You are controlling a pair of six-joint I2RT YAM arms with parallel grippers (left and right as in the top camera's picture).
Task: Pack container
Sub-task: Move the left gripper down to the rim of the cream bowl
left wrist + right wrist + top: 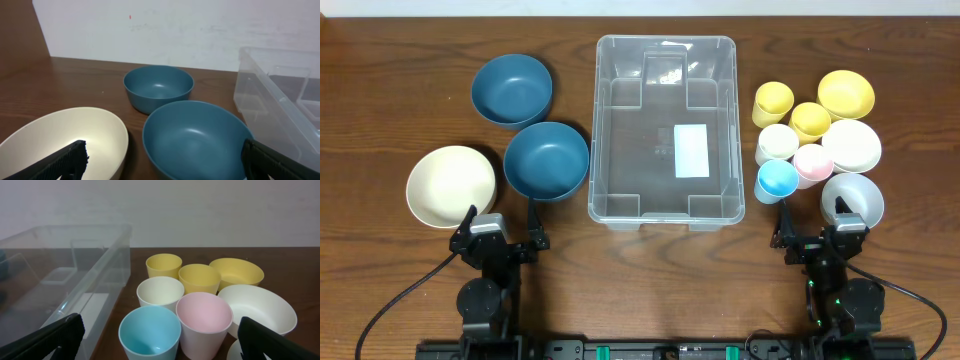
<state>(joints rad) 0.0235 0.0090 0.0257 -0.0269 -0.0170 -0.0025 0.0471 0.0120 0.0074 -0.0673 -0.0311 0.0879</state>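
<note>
Nothing packed yet. Container (630,150) sits empty mid-bench (380,60). Left hand (502,218) and right hand (812,215) both wide open, holding nothing, at near edge. Likely next: left hand reaches to near blue bowl (546,160), grips rim, lifts it into container.

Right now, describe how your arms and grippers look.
The left arm and right arm are black with rounded joints and grey wrist camera blocks. The left gripper and right gripper have black ribbed fingers. Black cables trail from both; green lights dot the right arm.
</note>
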